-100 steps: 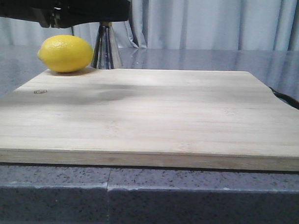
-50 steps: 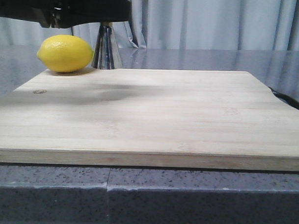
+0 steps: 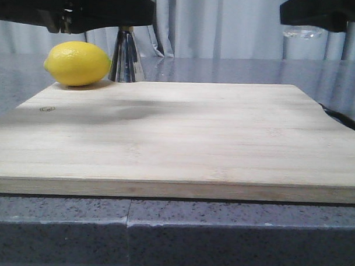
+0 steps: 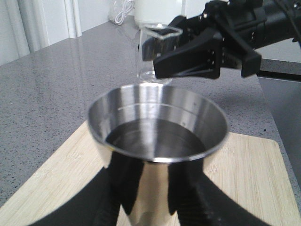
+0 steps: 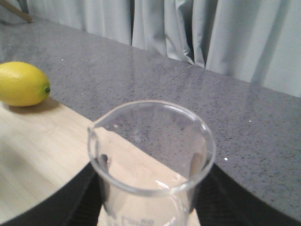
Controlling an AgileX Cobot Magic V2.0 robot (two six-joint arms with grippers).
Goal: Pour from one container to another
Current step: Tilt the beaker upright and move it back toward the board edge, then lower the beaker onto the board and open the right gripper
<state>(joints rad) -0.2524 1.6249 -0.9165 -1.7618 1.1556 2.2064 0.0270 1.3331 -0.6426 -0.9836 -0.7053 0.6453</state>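
Note:
The steel jigger (image 3: 126, 58) is held up in the air over the board's left part, next to the lemon. My left gripper (image 3: 124, 19) is shut on its waist; in the left wrist view the black fingers (image 4: 129, 181) flank the jigger (image 4: 157, 136) under its wide cup. The clear glass beaker (image 5: 150, 155) is upright in my right gripper (image 5: 150, 202), which is shut on its sides. From the front, the right gripper (image 3: 314, 14) hangs high at the right with the beaker's base (image 3: 302, 32) showing below it. The left wrist view has the beaker (image 4: 153, 49) in the air beyond the jigger.
A yellow lemon (image 3: 78, 63) lies on the wooden cutting board (image 3: 183, 139), just left of the jigger. The board rests on a grey speckled counter (image 3: 127, 230). A dark cable (image 3: 341, 118) lies by the board's right edge. Pale curtains hang behind.
My right gripper with the beaker has come into the front view at the upper right. The left gripper, jigger and lemon have not moved.

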